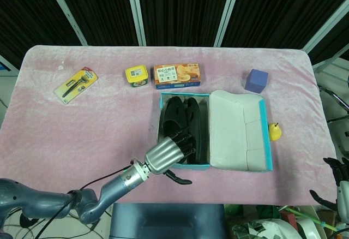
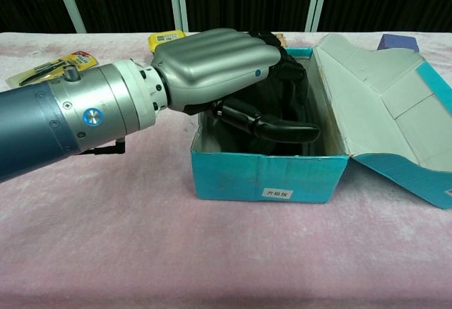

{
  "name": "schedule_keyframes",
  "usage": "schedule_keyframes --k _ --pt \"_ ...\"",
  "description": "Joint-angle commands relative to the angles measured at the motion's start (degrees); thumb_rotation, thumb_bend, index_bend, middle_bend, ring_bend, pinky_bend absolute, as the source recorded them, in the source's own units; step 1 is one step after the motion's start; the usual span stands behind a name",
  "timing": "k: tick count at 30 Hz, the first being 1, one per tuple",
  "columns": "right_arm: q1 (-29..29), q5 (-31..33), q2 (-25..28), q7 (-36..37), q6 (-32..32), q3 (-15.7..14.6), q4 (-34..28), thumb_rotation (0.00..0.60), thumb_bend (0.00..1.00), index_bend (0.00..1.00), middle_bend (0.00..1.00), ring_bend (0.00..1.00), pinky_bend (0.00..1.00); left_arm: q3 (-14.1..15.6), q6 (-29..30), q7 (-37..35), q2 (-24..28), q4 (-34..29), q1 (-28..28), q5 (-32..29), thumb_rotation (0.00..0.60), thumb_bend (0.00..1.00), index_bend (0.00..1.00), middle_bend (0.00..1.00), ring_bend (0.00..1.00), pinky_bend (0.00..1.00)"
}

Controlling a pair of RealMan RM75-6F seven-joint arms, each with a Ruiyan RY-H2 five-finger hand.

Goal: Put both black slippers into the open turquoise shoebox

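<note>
Both black slippers lie side by side inside the open turquoise shoebox, whose lid folds out to the right. My left hand hovers over the box's near left corner. Its fingers reach over the slippers' near ends and the thumb sticks out past the front wall, holding nothing. In the chest view the left hand sits above the shoebox and hides most of the dark inside. My right hand shows only partly at the lower right edge, off the table, fingers apart.
Along the back of the pink cloth lie a tool pack, a yellow tin, a biscuit box and a blue cube. A small yellow toy stands just right of the lid.
</note>
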Motion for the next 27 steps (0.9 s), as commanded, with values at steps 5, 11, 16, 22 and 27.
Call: schedule_keyframes --k 5,11,16,22,27 --pt "-0.10 0.13 0.02 0.00 0.01 -0.05 -0.06 0.600 0.01 0.21 0.17 0.07 0.20 -0.65 -1.79 1.37 -0.47 0.77 0.41 -2.24 0.000 0.00 0.30 0.33 0.14 0.05" --pt "-0.24 0.19 -0.07 0.14 0.14 -0.09 0.07 0.600 0.01 0.21 0.17 0.07 0.20 -1.02 -2.42 2.13 -0.71 1.05 0.71 -3.02 0.000 0.00 0.30 0.33 0.14 0.05" --pt "-0.16 0.15 -0.12 0.04 0.07 -0.07 0.06 0.600 0.01 0.20 0.17 0.07 0.20 -0.77 -3.26 3.05 -0.62 1.49 1.06 -3.93 0.000 0.00 0.30 0.34 0.14 0.05" --pt "-0.15 0.15 -0.12 0.01 0.06 -0.07 0.05 0.600 0.01 0.20 0.17 0.07 0.20 -0.49 -4.59 4.34 -0.95 2.01 1.27 -5.65 0.000 0.00 0.29 0.33 0.14 0.05" --pt "-0.18 0.10 -0.11 -0.01 0.16 -0.06 -0.01 0.600 0.01 0.20 0.17 0.07 0.20 -0.79 -4.65 4.58 -0.77 1.73 1.57 -6.28 0.000 0.00 0.29 0.33 0.14 0.05"
